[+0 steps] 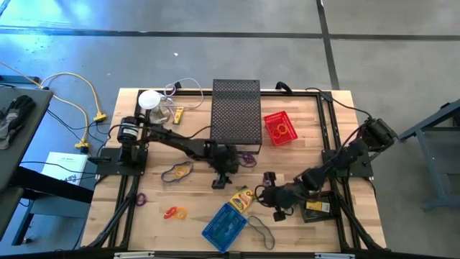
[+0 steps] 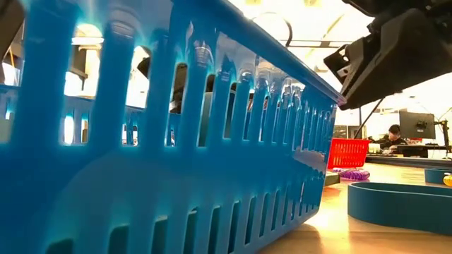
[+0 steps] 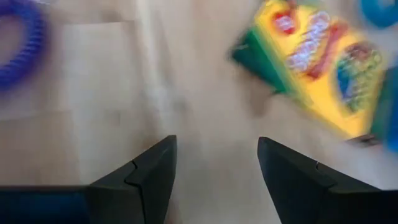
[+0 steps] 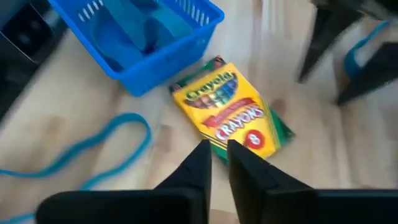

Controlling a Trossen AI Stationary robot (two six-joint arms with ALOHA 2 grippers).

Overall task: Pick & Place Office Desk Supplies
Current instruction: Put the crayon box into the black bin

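Nearest the desk's front edge: blue slotted plastic basket, a blue rubber-band loop on the wood beside it. Just behind, yellow-and-green crayon box flat on the desk, untouched. Right gripper beside that box, fingers nearly together, clasping nothing. Left gripper mid-desk, spread wide, empty. Farther back, tall black mesh box and small red plastic basket.

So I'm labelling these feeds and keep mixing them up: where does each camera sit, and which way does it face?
High: overhead, looking straight down; table, both arms.
Low: at tabletop height, facing the blue basket; an arm shows above.
Left wrist: looks past the open left gripper at the crayon box.
Right wrist: looks past the right gripper at the same crayon box and basket.
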